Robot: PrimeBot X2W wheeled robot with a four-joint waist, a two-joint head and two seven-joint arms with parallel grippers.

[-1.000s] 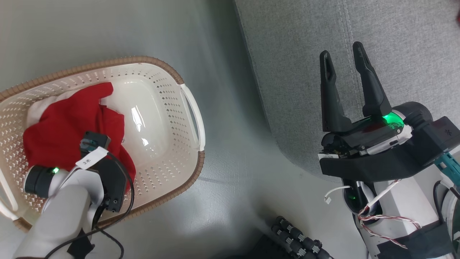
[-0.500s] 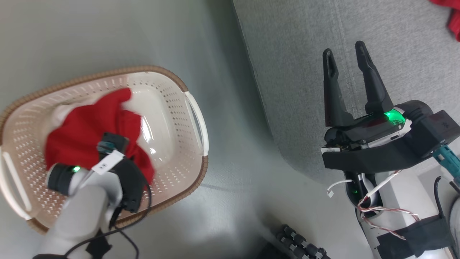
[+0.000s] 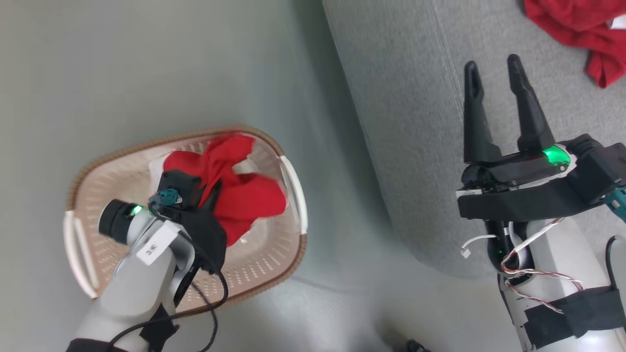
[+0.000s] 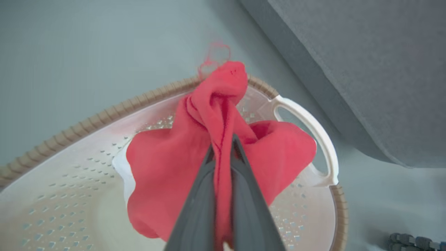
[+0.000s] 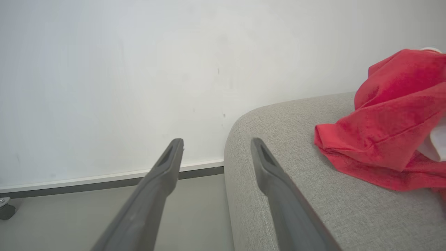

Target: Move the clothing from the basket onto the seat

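Your left gripper (image 4: pixel 223 144) has its jaws pressed together on a bunched fold of a red garment (image 4: pixel 278 150). The cloth runs up between the two fingers and rises past their tips toward 12 o'clock in the left wrist view. The rest of it billows out to 9 and 3 o'clock over the inside of the basket (image 3: pixel 274 274), and a strip of white shows at its 9 o'clock edge. You cannot tell whether its lower folds touch the basket bottom.

In the head view the basket sits on the grey floor (image 3: pixel 146 73) at about 8 o'clock. One white handle (image 3: pixel 293 190) faces the seat (image 3: pixel 415 122), which fills the frame from 12 to 4 o'clock. Basket and seat are near each other but apart, with a strip of floor between them.

Your right gripper (image 3: pixel 494 68) hangs over the seat's near edge at 3 o'clock. Its jaws are spread and there is nothing between them. Its fingers point toward 12 o'clock.

A second red garment (image 3: pixel 577 24) lies crumpled on the seat at 1 o'clock, well apart from the right gripper's tips. In the right wrist view it lies at 3 o'clock, with the pale wall (image 5: pixel 104 69) behind.
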